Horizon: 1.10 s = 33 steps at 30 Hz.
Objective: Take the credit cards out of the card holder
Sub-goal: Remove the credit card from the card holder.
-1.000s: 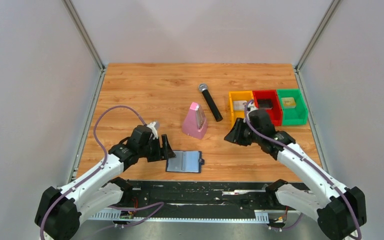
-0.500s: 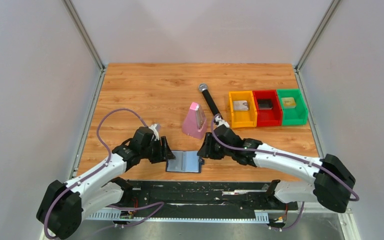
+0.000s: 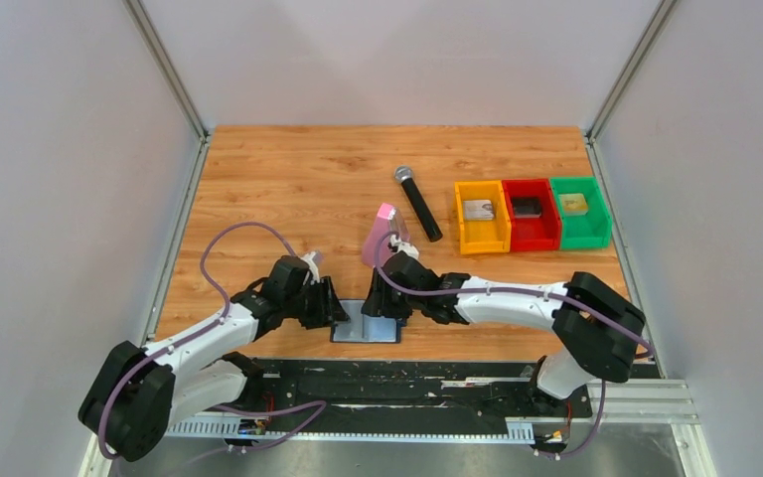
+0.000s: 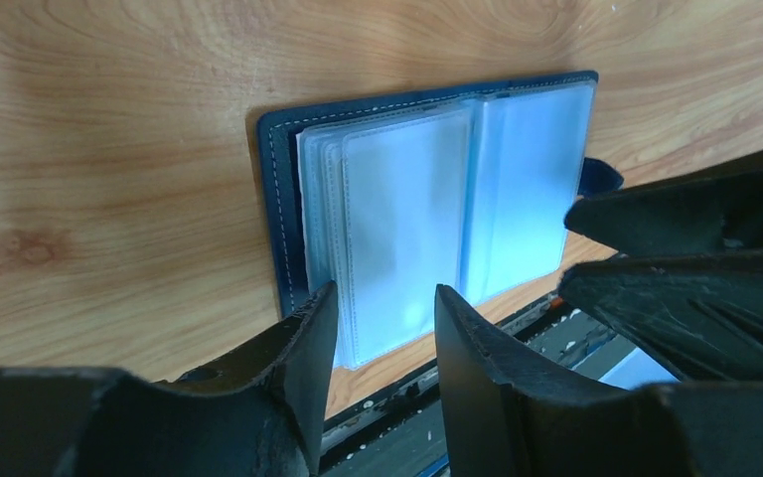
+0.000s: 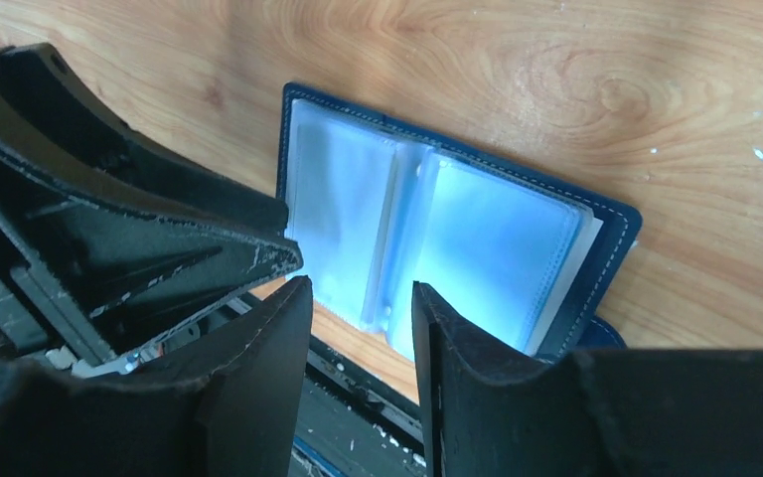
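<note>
The card holder lies open on the surface, just in front of the pink metronome. The left claw hangs over its left edge, fingers spread and holding nothing. The right claw hangs over its middle, also spread and empty.

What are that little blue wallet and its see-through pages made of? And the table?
The card holder cover looks like navy leather or imitation, matte, with pale stitching along its edge. Its sleeves look like glossy, frosted soft plastic, catching glare. The table shows wood grain, possibly laminate.
</note>
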{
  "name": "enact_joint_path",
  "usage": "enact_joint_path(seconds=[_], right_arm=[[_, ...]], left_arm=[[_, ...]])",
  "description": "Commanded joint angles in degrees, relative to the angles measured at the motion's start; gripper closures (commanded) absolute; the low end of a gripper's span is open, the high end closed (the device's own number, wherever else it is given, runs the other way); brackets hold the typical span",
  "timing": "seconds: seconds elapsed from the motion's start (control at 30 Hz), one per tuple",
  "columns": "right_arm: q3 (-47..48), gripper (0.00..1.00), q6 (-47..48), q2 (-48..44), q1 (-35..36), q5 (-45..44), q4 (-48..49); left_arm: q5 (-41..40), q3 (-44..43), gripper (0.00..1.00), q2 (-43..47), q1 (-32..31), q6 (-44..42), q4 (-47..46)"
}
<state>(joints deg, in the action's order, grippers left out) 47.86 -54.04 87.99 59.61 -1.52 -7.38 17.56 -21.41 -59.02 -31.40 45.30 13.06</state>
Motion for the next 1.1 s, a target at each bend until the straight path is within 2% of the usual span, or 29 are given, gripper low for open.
enact_joint_path(seconds=[0.0,0.17,0.4,0.7,0.9,1.07], right_arm=[[1.16,0.58,-1.35,2.66,0.35,-0.11,5.47],[2.1,0.57,-1.03,5.45,0.74,0.41,5.48],[-0.12,0.65,-1.83,5.96,0.85,-2.83,5.45],[-2.1,0.75,-2.52,6.06,0.85,-3.02,6.27],[-2.92,0.76,-2.79,5.56,0.9,-3.05,6.59],[-2.95,0.76,-2.77,5.52,0.88,-2.77,6.8]], left_arm=[[3.58,0.9,0.52,-0.61,0.12,0.89,-5.12],[1.75,0.51,0.56,1.53,0.23,2.38,-2.19],[-4.5,-0.12,0.68,4.24,0.72,1.82,3.62],[-1.38,0.49,0.77,-2.17,0.72,1.22,-2.79],[-2.45,-0.1,0.83,-4.73,0.75,0.76,-2.44],[-1.81,-0.33,0.84,-4.95,0.72,0.39,-3.28]])
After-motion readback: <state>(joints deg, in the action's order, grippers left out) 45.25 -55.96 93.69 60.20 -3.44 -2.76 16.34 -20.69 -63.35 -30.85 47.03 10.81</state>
